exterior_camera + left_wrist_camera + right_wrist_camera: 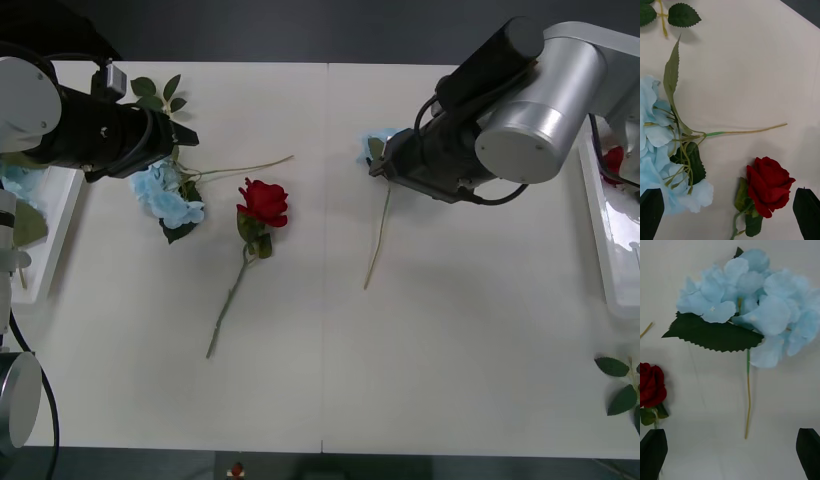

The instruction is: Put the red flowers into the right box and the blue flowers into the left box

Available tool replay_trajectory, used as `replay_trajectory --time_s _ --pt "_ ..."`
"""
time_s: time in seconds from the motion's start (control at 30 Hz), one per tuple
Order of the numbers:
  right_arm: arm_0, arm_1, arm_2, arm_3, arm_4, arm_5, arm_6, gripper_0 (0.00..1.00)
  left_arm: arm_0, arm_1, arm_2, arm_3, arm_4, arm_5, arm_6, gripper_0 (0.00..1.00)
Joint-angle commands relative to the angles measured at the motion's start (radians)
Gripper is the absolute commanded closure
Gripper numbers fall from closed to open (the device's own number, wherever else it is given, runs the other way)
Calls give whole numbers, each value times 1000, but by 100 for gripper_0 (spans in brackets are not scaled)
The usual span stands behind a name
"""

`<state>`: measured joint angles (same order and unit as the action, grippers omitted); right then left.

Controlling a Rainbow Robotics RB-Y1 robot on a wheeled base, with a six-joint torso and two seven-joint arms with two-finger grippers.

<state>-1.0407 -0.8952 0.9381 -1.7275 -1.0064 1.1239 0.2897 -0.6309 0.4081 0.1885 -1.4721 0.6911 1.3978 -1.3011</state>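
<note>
The counter point(330, 350) is white, with a seam down its middle. The right box point(608, 250) lies along its right edge, a red flower point(613, 160) inside near the far end; the left box point(45, 240) lies along the left edge, with a blue flower point(18, 182) in it.

The left hand point(730, 210) hangs over the far left part of the counter, black fingers point(651, 210) wide apart and holding nothing, above a blue flower point(170, 195) and beside a red rose point(263, 203). The right hand point(730, 452) hangs over the far middle, right of the seam, also wide open and empty, above another blue flower point(752, 303) whose stem point(378, 240) runs toward the near edge.

The rose lies left of the seam, its stem angled toward the near left. Leaf sprigs lie at the far left point(157, 92) and by the near right corner point(622, 385).
</note>
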Motion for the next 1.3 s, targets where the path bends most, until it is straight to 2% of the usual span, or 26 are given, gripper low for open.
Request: replay_trajectory --time_s 0.03,0.13,0.27,0.47,0.7,1.0,1.3 --pt "-47 59 42 71 32 -55 22 0 -10 31 14 24 56 -28 210 0" --pt "-47 108 70 132 63 -85 36 0 -23 31 14 79 47 -56 379 0" --pt "-47 151 80 210 84 -108 106 0 -33 31 16 154 -9 -91 505 0" --pt "-47 210 80 355 81 -162 229 0 -36 31 34 257 13 -181 648 0" --pt "-48 246 80 476 80 -168 367 0 -55 32 43 266 -24 -174 830 0" --pt "-61 297 80 594 72 -168 431 0 -164 34 42 266 -206 -108 1085 0" --pt "-65 354 80 677 83 -194 454 2 -167 34 74 319 -332 -114 1115 0"
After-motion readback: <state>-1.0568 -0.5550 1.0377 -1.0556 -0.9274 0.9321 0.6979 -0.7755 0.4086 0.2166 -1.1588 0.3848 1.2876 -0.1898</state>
